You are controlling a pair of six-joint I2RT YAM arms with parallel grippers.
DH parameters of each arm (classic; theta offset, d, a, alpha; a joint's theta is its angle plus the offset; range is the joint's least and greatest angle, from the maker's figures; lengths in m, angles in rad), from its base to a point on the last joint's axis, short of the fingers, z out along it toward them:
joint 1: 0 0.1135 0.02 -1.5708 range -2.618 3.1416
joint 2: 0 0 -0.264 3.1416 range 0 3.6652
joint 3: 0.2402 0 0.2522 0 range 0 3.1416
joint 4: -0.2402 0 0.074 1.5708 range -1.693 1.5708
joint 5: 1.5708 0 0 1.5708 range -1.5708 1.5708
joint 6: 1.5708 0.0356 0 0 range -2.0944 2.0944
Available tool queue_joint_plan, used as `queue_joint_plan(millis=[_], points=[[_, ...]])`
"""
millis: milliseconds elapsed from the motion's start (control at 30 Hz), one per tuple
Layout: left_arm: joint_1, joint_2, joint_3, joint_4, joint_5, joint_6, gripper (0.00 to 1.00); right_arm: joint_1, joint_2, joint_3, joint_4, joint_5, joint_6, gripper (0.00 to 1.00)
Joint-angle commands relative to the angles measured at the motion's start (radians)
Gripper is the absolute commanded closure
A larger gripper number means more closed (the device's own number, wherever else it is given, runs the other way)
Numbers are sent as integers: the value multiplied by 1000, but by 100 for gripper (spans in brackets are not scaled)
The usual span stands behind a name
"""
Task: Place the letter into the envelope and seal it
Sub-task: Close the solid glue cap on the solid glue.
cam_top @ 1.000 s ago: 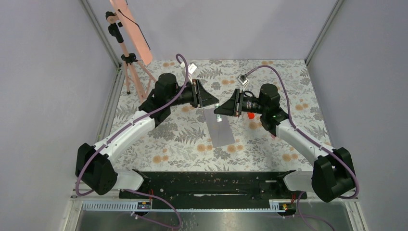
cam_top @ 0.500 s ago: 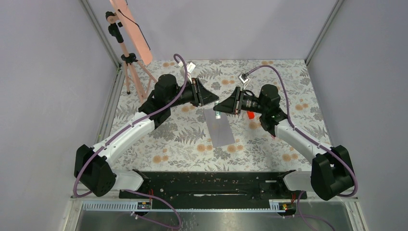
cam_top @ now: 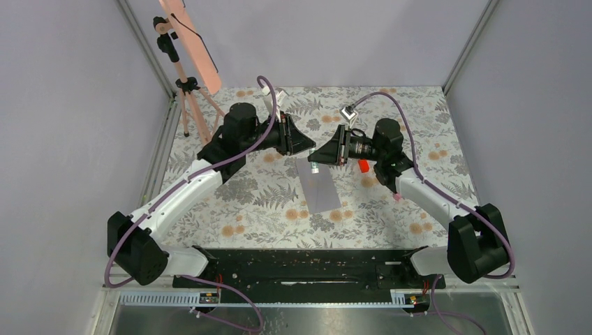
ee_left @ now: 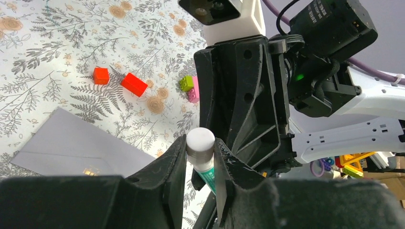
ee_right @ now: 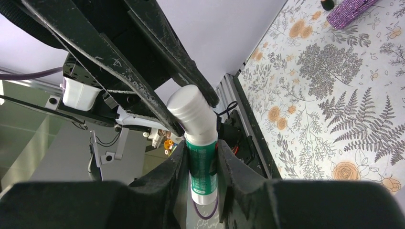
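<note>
A glue stick hangs between the two grippers above the envelope's far end. My left gripper is shut on its white cap. My right gripper is shut on its green-and-white body, and the cap tilts off to the left between the other arm's fingers. The grey-lilac envelope lies flat on the patterned table, also seen low on the left in the left wrist view. The letter is out of view.
Two red bricks and a green-and-pink brick lie right of the envelope. A red piece sits under the right wrist. A pink tripod stands at the back left. A purple glittery object lies on the table.
Both wrists have risen a little, still joined at the glue stick. The envelope has not moved.
</note>
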Motion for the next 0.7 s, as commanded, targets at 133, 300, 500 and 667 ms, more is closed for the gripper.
queue_joint_plan(millis=[133,300,500,667], points=[[-95,-35,17,-131,389,-50,92,-86,38,78,52,385,13,100],[-97,-39,-37,-61,378,-109,92,-86,41,51,175,416,40,100],[-97,-32,-47,-37,348,-130,93,-86,87,73,261,358,103,100],[-93,-28,-32,-52,336,-125,93,-86,49,55,193,352,45,100]])
